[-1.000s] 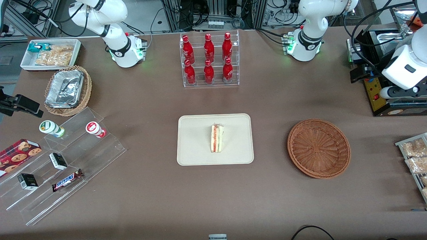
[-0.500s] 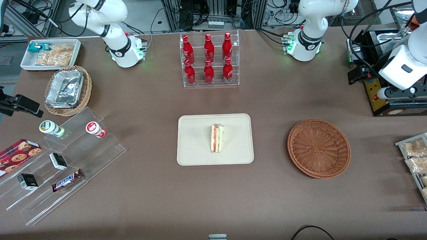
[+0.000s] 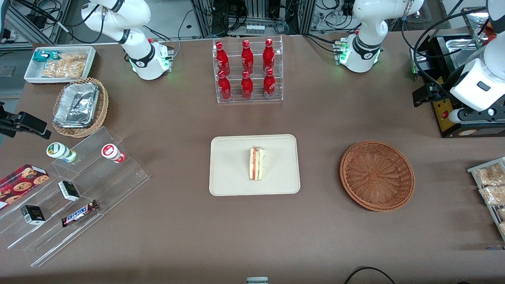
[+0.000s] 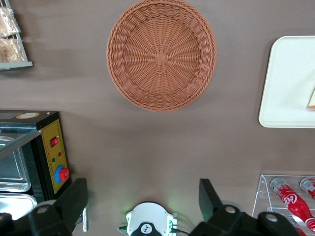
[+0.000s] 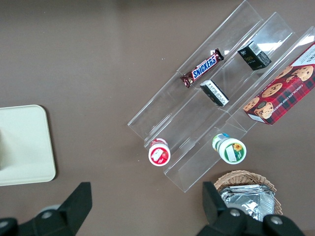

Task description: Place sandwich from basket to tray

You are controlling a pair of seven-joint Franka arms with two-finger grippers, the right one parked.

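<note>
The sandwich (image 3: pixel 256 163), a pale wedge with red and green filling, lies on the cream tray (image 3: pixel 229 173) in the middle of the table. Only its edge (image 4: pixel 312 98) shows on the tray (image 4: pixel 288 83) in the left wrist view. The reddish-brown wicker basket (image 3: pixel 376 175) (image 4: pixel 161 54) sits empty beside the tray, toward the working arm's end. My gripper (image 3: pixel 424 94) (image 4: pixel 142 189) hangs high above the table, farther from the front camera than the basket. It is open, and nothing is between its fingers (image 4: pixel 74 196).
A black box with a yellow panel (image 3: pixel 446 110) stands close beside the gripper. A rack of red bottles (image 3: pixel 247 71) stands farther from the front camera than the tray. Bagged snacks (image 3: pixel 489 185) lie near the basket. Toward the parked arm's end are a stepped acrylic shelf (image 3: pixel 71 197) and a foil-tray basket (image 3: pixel 79 106).
The working arm's hand has shifted slightly above the black box. The sandwich, tray and basket have not moved.
</note>
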